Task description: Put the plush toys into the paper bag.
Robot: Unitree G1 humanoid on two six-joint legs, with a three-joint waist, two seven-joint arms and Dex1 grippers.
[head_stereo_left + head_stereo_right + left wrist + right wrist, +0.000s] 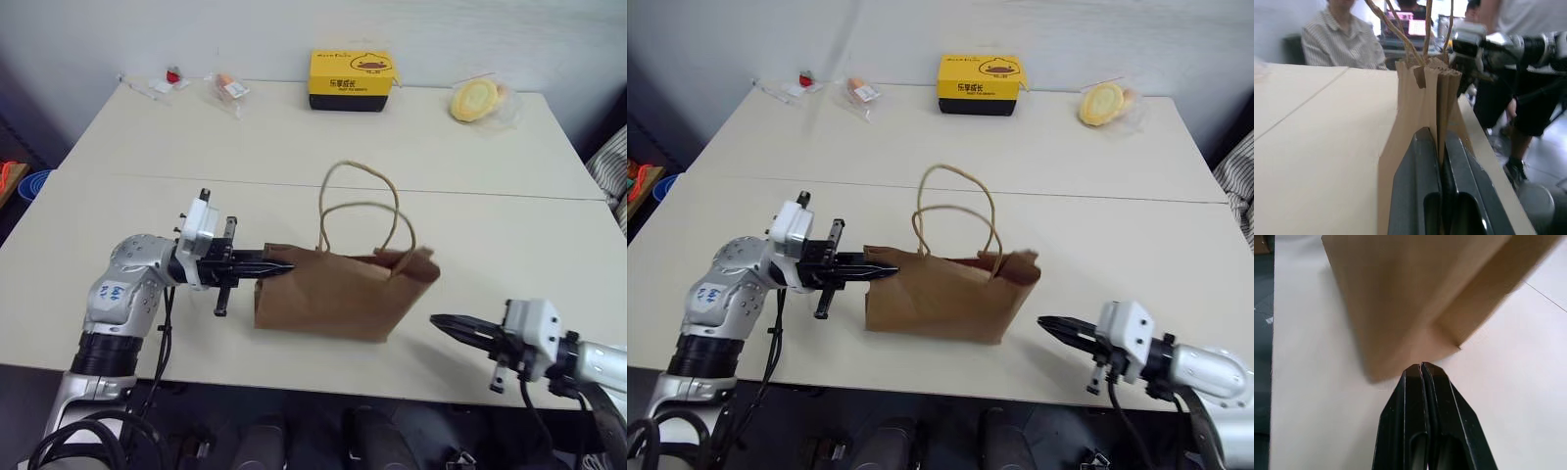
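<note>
Left gripper pinches paper bag — upright.

paper bag blocking table centre, bare tabletop around

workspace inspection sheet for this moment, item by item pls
surface: pale table with a seam across it.
job's things: brown kraft paper bag with twisted loop handles, standing near the front edge; small red toy and orange toy in clear wrap at the far left.
clutter: yellow-and-black cardboard box; pale yellow round item in clear plastic.
grippers: left gripper shut on the bag's edge; right gripper shut, empty, beside the bag.
cables: black cable under the left arm.
surroundings: seated person in striped shirt.
</note>
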